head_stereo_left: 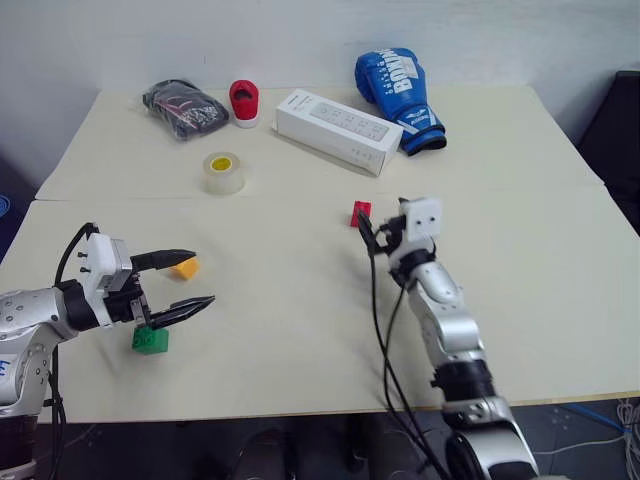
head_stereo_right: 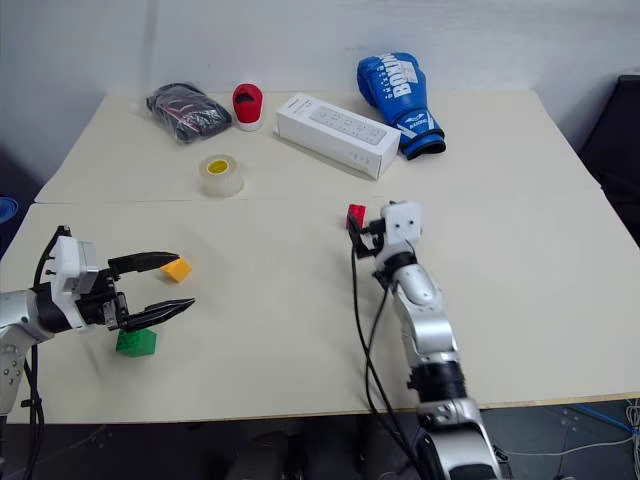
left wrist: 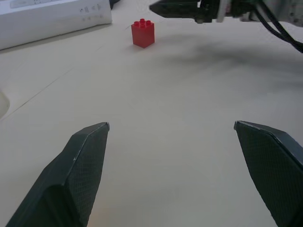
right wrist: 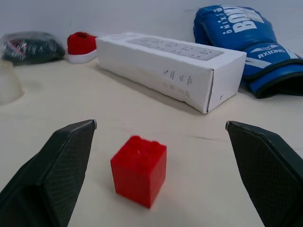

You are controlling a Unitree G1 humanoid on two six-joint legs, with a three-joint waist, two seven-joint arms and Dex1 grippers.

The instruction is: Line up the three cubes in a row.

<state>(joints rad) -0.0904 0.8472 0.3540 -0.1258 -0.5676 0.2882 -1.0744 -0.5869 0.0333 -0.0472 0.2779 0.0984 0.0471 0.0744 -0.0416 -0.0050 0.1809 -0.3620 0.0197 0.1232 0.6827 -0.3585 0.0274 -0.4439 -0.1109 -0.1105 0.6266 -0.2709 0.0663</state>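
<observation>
A blue boxing glove (head_stereo_left: pixel 398 88), white box (head_stereo_left: pixel 338 130), tape roll (head_stereo_left: pixel 223 172) share the table (head_stereo_left: pixel 520 200).

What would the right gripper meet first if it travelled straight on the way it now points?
Most likely the small red studded plastic cube, standing on the table between the open right gripper fingers, not yet touched.

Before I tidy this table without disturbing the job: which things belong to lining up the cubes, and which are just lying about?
For the job: red cube, green cube, orange-yellow cube.

Lying about: tape roll, white box, blue boxing glove, red-and-white shoe, dark bagged bundle.
</observation>
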